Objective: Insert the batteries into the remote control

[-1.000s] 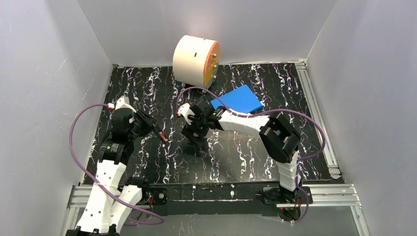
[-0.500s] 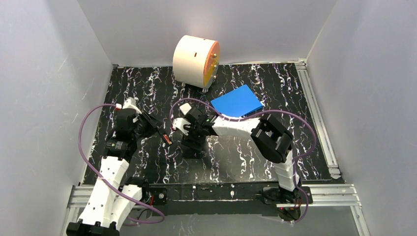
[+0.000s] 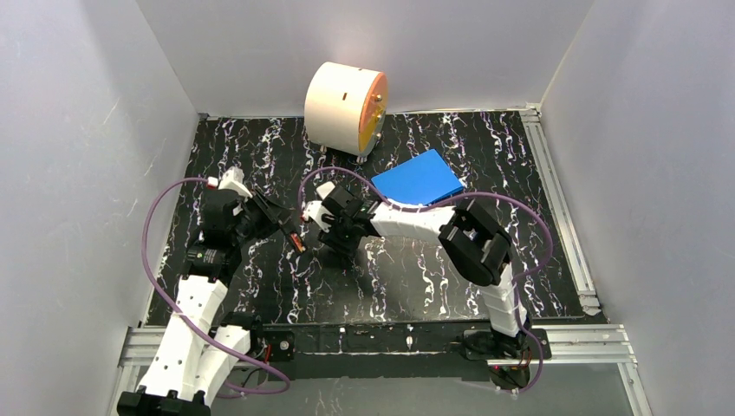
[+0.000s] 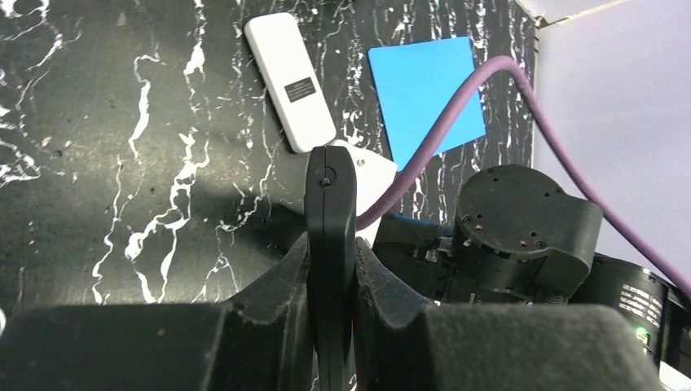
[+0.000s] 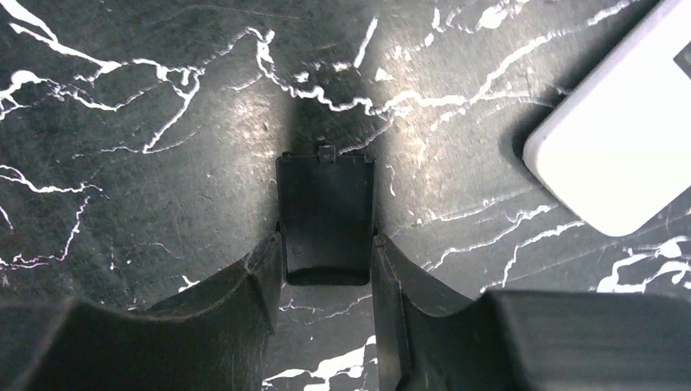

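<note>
a black surface (image 3: 416,277) veined with white, like marble, is enclosed by pale grey walls (image 3: 87,130) on the left, the far side and the right. aluminium rails (image 3: 562,204) are seen along its right edge and its near edge, where both arm bases are bolted.

a flat blue pad (image 3: 419,178) is taken as the landmark; it lies on the far right part of the surface. behind the pad and to its left, close to the far wall, a cream drum (image 3: 342,104) with an orange face is placed. left of the pad, not touching it, a white remote (image 4: 289,81) lies flat (a dark label is seen on it).

left of the pad and nearer the bases, the right end effector (image 5: 327,261) is found low at the surface. its fingers (image 5: 261,277) are closed against the two long edges of a small black cover (image 5: 326,204), which lies flat, with a corner of the white remote close by.

further left of the pad, the left end effector (image 4: 330,252) is clamped on the black remote control (image 4: 330,195), which is held clear of the surface. an orange-red fleck (image 3: 297,246) is seen at its lower end; whether this is one of the batteries cannot be told.

a purple cable (image 4: 456,130) is seen across the pad's near edge from the left wrist.
</note>
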